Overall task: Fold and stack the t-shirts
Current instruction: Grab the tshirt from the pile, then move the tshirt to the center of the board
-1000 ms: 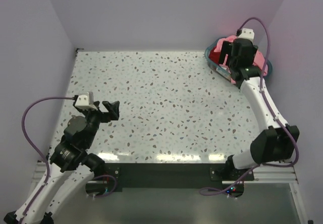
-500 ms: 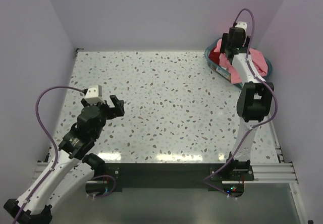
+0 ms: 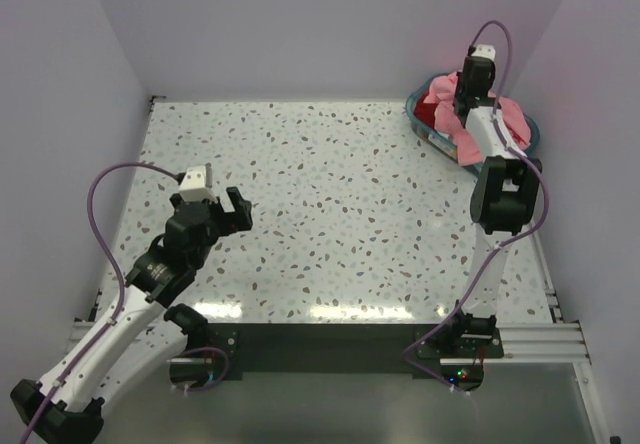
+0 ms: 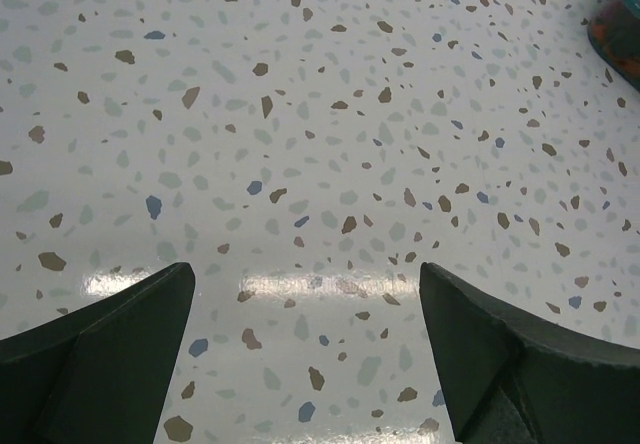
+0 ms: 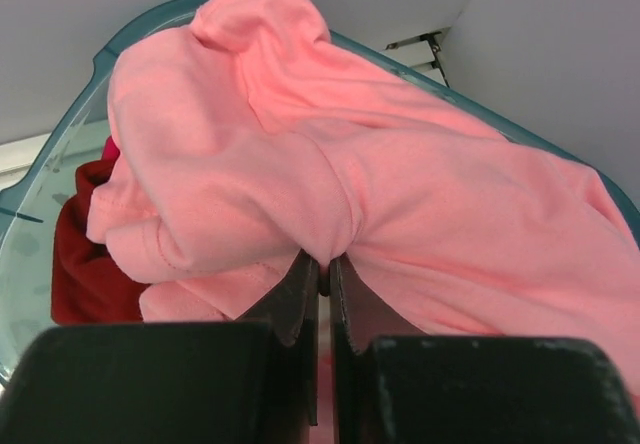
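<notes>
Nearest the arm bases, the left gripper (image 3: 232, 212) hovers over the speckled table (image 4: 330, 114), well apart from the basket and to its near left. Its jaws stand wide open and hold nothing. Farther off, the right gripper (image 5: 325, 264) reaches into the teal basket (image 5: 150, 24), jaws closed on a fold of the pink t-shirt (image 5: 300, 154). That shirt lies heaped across most of the basket and rises above the rim. It is soft and deeply creased, and no sleeve or collar can be made out. A red t-shirt (image 5: 85, 254) is bunched beneath it at the basket's left side. Assessment: the step in hand is fetching the first shirt out of the basket, and nothing is yet folded or stacked. The next move calls for a lift high enough to clear the rim without dragging the red shirt along, then a carry out of the basket to the table for spreading flat.
</notes>
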Robot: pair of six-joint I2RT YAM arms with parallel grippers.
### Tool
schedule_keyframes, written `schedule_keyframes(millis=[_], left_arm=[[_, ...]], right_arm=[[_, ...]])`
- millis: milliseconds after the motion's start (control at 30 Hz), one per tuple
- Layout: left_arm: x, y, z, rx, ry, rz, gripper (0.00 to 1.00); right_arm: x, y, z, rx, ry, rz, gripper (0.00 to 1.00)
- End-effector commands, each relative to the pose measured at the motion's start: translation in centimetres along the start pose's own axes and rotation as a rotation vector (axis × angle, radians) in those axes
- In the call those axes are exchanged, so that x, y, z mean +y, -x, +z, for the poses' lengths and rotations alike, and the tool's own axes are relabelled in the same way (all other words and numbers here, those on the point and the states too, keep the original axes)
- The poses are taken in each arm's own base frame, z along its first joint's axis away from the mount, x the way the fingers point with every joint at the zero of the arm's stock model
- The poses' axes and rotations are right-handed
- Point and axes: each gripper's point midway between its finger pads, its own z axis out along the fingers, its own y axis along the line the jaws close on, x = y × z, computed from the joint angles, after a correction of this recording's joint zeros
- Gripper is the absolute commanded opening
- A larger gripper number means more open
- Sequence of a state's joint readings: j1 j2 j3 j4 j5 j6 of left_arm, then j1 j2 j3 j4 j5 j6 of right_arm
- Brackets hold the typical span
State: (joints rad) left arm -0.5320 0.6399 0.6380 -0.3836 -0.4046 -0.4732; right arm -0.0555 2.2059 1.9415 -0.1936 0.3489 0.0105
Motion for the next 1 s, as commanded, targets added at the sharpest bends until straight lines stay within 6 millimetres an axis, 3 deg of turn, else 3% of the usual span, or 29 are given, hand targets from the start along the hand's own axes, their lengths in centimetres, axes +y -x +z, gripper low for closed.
schedule_keyframes(millis=[0, 100, 133, 233, 267, 333, 367, 433, 467, 500, 533, 567, 600, 633, 667, 733, 767, 833, 867, 900, 933, 967], left_arm=[[-1.3, 2.3, -0.9, -0.046, -0.054, -0.047, 1.0], [-1.4, 2.7, -1.4, -0.061, -0.063, -0.045, 1.0], [-1.3, 3.0, -1.5, -0.07, -0.06, -0.039, 1.0], [-1.0, 3.8, -1.8, -0.098, -0.049, -0.034, 1.0], [-0.9, 4.0, -1.8, -0.104, -0.044, -0.024, 1.0], [-0.8, 4.6, -2.0, -0.121, -0.037, -0.018, 1.0], [-0.8, 4.9, -2.0, -0.124, -0.034, -0.006, 1.0], [-0.8, 5.7, -2.3, -0.14, -0.03, -0.001, 1.0], [-0.9, 6.0, -2.3, -0.141, -0.028, -0.001, 1.0], [-0.9, 6.3, -2.4, -0.144, -0.025, -0.002, 1.0], [-1.0, 6.9, -2.7, -0.152, -0.024, -0.007, 1.0], [-1.1, 7.1, -2.7, -0.149, -0.024, -0.007, 1.0], [-1.2, 7.6, -3.0, -0.147, -0.025, -0.009, 1.0], [-1.2, 7.8, -3.2, -0.146, -0.025, -0.009, 1.0], [-1.2, 7.9, -3.4, -0.142, -0.024, -0.016, 1.0], [-1.1, 8.2, -3.9, -0.138, -0.023, -0.02, 1.0], [-1.0, 8.4, -4.2, -0.142, -0.023, -0.024, 1.0], [-0.7, 8.4, -4.7, -0.144, -0.019, -0.027, 1.0], [-0.5, 8.4, -5.0, -0.15, -0.017, -0.032, 1.0], [-0.3, 8.1, -5.1, -0.144, -0.011, -0.028, 1.0], [0.0, 7.9, -5.2, -0.142, -0.003, -0.025, 1.0], [0.2, 7.8, -5.5, -0.146, -0.002, -0.026, 1.0]], right_arm=[[-0.5, 5.4, -1.5, -0.141, 0.006, 0.013, 0.0], [-0.8, 7.9, -4.4, -0.183, 0.031, 0.011, 0.0], [-1.3, 10.3, -6.7, -0.233, 0.038, 0.015, 0.0], [-0.8, 12.6, -10.6, -0.287, 0.081, -0.017, 0.0], [-1.0, 14.0, -13.0, -0.315, 0.098, -0.022, 0.0], [0.5, 15.4, -16.2, -0.347, 0.157, -0.049, 0.0], [1.6, 16.4, -19.2, -0.371, 0.198, -0.067, 0.0], [2.9, 16.9, -21.9, -0.392, 0.232, -0.108, 0.0], [5.1, 16.8, -24.0, -0.396, 0.287, -0.132, 0.0], [5.4, 17.5, -26.4, -0.425, 0.316, -0.128, 0.0], [6.2, 17.5, -28.0, -0.429, 0.353, -0.098, 0.0], [8.6, 16.7, -29.9, -0.426, 0.445, -0.102, 0.0], [10.8, 16.2, -33.2, -0.435, 0.552, -0.081, 0.0], [10.3, 16.7, -34.1, -0.447, 0.559, -0.047, 0.0], [13.4, 15.2, -36.4, -0.426, 0.682, -0.056, 0.0], [15.8, 14.0, -40.0, -0.387, 0.834, 0.031, 0.0], [18.8, 11.7, -42.6, -0.339, 0.978, 0.021, 0.0], [21.9, 8.8, -45.4, -0.249, 1.113, 0.049, 0.0], [24.5, 5.6, -47.7, -0.184, 1.202, 0.012, 0.02], [25.9, 3.5, -49.4, -0.117, 1.273, 0.006, 0.27], [27.1, 1.5, -50.3, -0.064, 1.318, -0.016, 0.4], [28.9, -2.5, -51.5, 0.033, 1.357, -0.072, 0.48]])
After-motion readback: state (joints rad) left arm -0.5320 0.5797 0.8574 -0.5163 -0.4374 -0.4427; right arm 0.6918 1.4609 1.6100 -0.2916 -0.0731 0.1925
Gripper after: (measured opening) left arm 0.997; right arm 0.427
